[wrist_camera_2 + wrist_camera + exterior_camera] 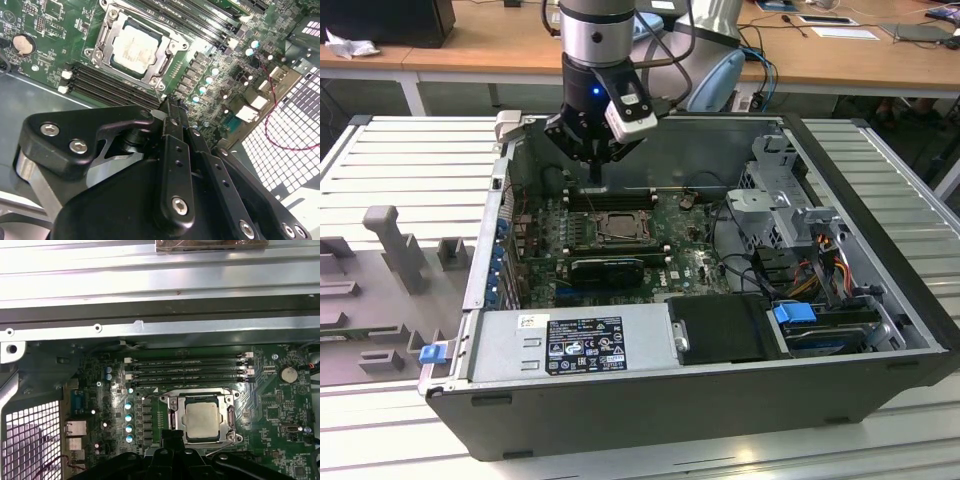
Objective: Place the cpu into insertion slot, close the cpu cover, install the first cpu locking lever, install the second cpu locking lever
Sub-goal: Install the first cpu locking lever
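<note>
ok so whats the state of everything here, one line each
cpu: seated in the insertion slot
insertion slot: filled
cpu cover: down, framing the cpu
gripper: shut, holding nothing, above the board beside the memory slots
memory slots: look empty
computer case: open, its inside exposed

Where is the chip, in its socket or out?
In. The chip lies flat inside the metal frame, seen in both wrist views.
</note>
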Controlling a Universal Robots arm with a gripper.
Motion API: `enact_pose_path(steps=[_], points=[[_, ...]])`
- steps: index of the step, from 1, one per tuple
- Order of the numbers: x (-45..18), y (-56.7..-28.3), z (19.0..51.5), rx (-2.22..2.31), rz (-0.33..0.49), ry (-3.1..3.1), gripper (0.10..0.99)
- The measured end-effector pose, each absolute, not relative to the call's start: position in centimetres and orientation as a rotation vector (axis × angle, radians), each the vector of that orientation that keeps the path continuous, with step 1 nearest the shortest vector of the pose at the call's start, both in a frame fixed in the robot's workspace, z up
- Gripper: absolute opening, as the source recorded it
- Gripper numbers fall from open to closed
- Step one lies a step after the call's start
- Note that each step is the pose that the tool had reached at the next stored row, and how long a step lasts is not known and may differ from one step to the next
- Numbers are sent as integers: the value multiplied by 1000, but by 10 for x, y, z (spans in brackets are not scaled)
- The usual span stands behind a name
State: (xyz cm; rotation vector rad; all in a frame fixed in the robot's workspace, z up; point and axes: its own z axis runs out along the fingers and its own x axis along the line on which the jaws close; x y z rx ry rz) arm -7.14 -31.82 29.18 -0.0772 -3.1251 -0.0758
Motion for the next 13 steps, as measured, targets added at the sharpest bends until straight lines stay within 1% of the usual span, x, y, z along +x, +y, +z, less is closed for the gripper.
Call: enact_pose_path(steps=[6,13], points=[[-76,-318,291,-34,-77,-3125,106],[-89,-318,281,32,-88,-3131,106]])
